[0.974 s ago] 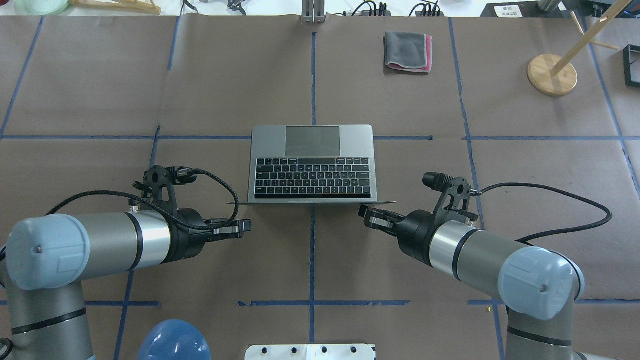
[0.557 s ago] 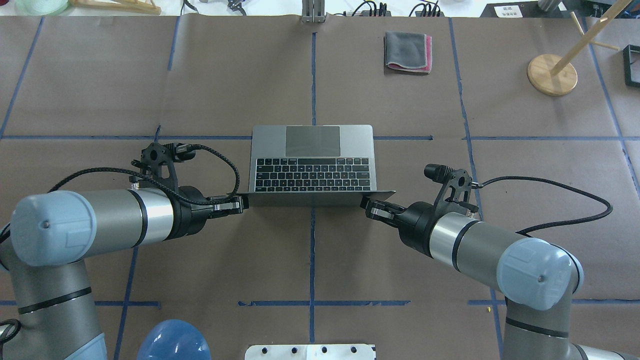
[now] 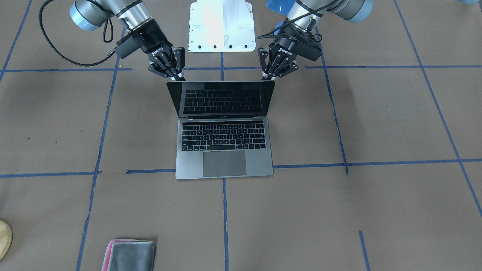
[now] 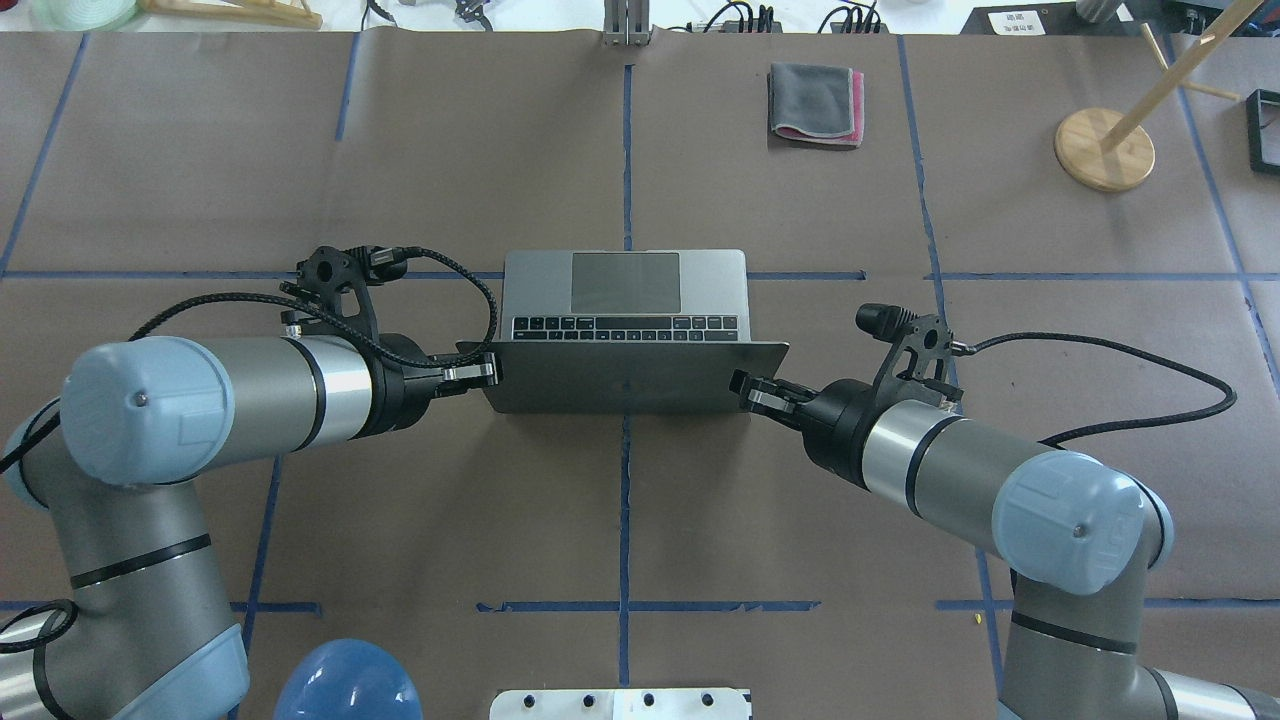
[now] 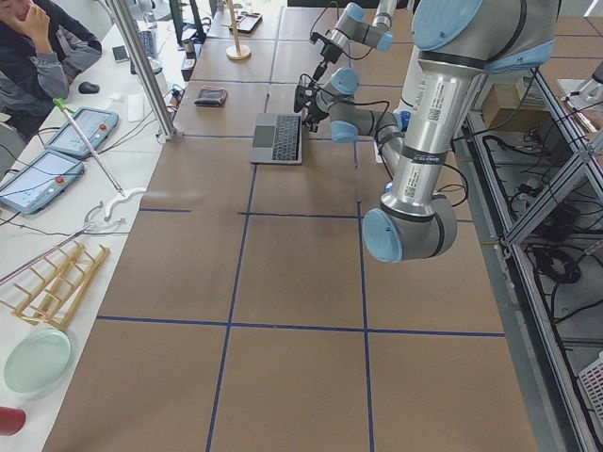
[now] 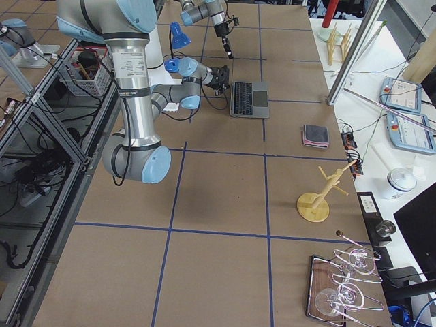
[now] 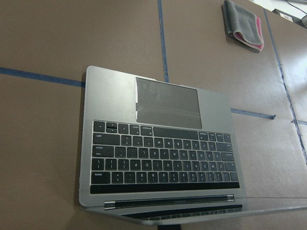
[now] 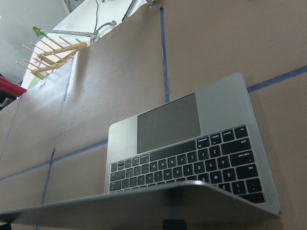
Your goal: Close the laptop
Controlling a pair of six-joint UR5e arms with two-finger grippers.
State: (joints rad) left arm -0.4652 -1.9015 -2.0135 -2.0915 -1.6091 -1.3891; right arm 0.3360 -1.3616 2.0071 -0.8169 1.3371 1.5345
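Observation:
The space-grey laptop (image 4: 625,285) lies open in the middle of the table, its trackpad on the far side from me. Its lid (image 4: 620,378) leans forward over the back rows of keys, and the front-facing view shows the black screen (image 3: 222,101) mirroring the keyboard. My left gripper (image 4: 485,372) is shut, its tips against the lid's back at the top left corner. My right gripper (image 4: 745,390) is shut, its tips against the top right corner. Both wrist views look down over the lid's edge at the keyboard (image 7: 163,163) and trackpad (image 8: 168,120).
A folded grey-and-pink cloth (image 4: 815,103) lies at the far side, right of centre. A wooden stand (image 4: 1103,148) and a black frame (image 4: 1262,130) stand at the far right. The white base plate (image 3: 220,26) sits between my arms. A person (image 5: 42,42) sits beyond the table's far side, toward the right.
Both grippers have moved forward against the back of the lid. The lid has gone from upright to tilted forward over the keyboard, hiding most key rows from above.

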